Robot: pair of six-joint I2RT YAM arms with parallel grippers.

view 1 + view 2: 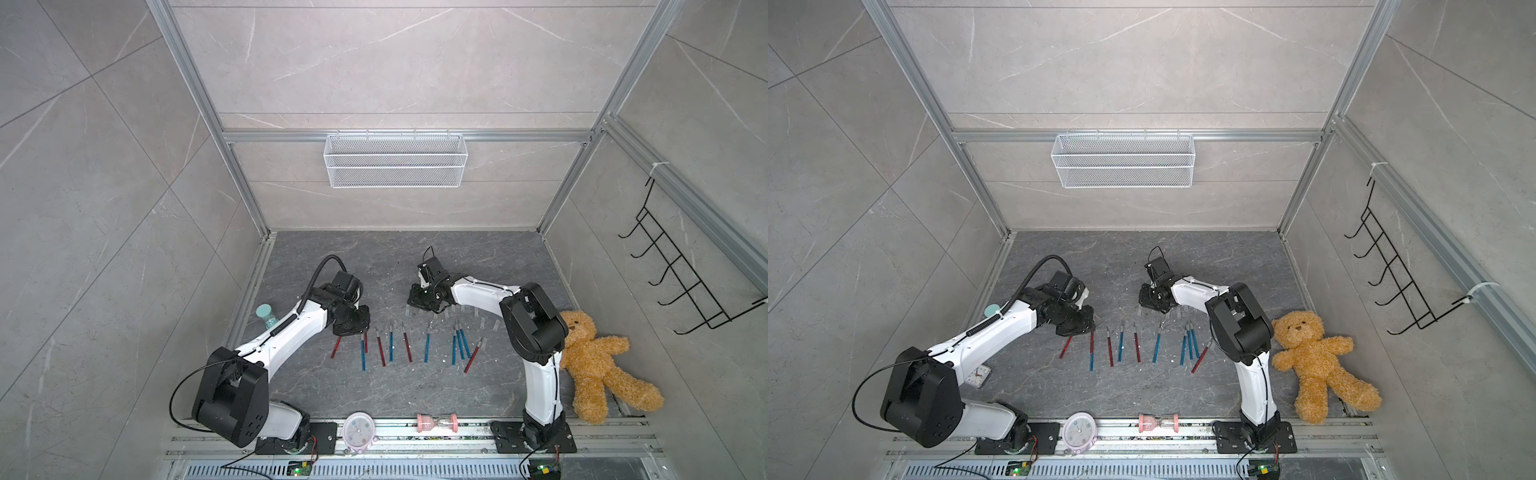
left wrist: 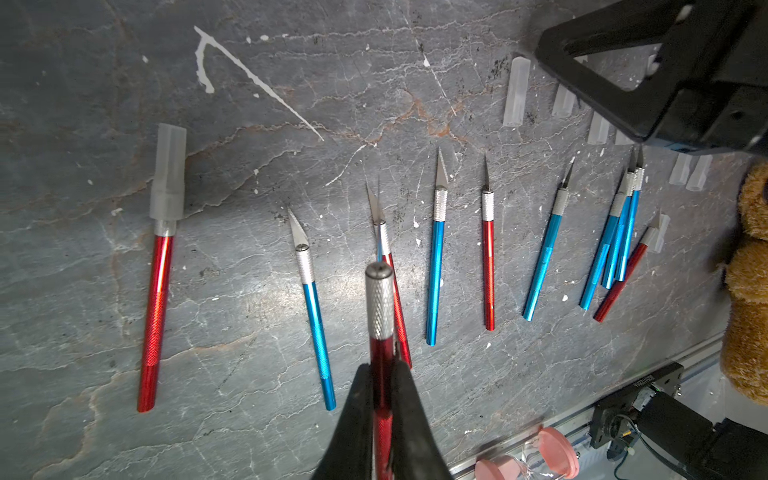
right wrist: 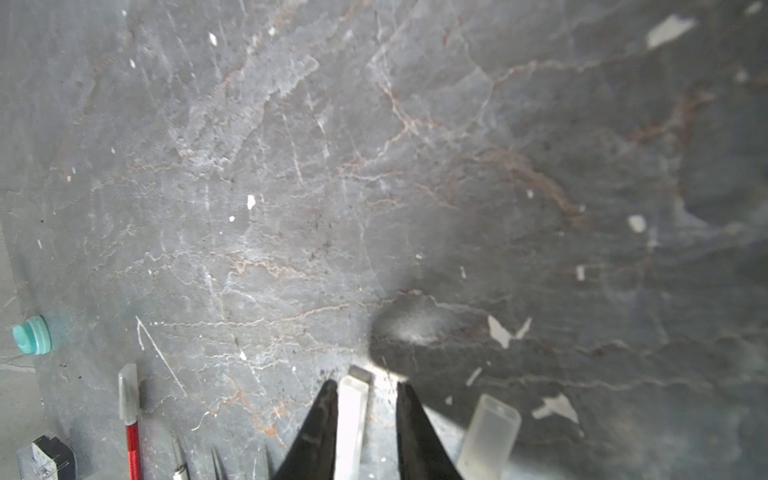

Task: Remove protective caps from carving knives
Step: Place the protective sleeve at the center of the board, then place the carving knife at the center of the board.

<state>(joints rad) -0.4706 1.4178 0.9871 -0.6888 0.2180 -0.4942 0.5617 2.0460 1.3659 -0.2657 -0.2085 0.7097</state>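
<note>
The left claw is clamped on the handle of a thin red-handled carving knife with a knurled silver collar. It holds the knife above the dark grey veined stone bench, and the collar is uncovered.

Under it, a row of thin red and blue metal-handled knives lies side by side on the bench. Their blades are bare and the tips all point away from the arm bases. At the robot's left end of the row, set apart from the rest, a capped red knife lies flat. A translucent greyish plastic cap covers its tip.

The right claw sits low over the bench, beyond the knife tips, with its fingers apart. A loose clear plastic cap lies between them, close against one finger and clear of the other. A second loose cap lies just beside that claw. In the left wrist view, further loose caps lie in a line near the right claw.

A brown plush teddy bear lies at the bench's right edge, beside the right arm.
</note>
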